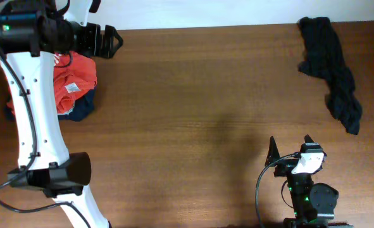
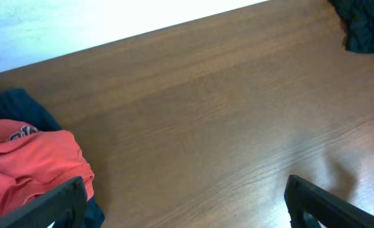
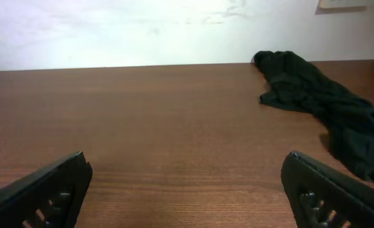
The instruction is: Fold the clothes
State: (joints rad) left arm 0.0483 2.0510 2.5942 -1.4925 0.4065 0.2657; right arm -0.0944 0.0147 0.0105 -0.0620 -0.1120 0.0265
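While the left tool [image 1: 115, 42] and right tool [image 1: 290, 143] gape, an orange-red shirt [image 1: 76, 78] lies crumpled, a dark garment [image 1: 331, 63] bunched.

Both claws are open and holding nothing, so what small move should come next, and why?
Probably swing the left claw over and down onto the orange-red shirt crumpled just beside it, on top of a navy garment. That shirt is the nearest garment, the claw is open and empty, and the bare table in the middle leaves room to spread it out.
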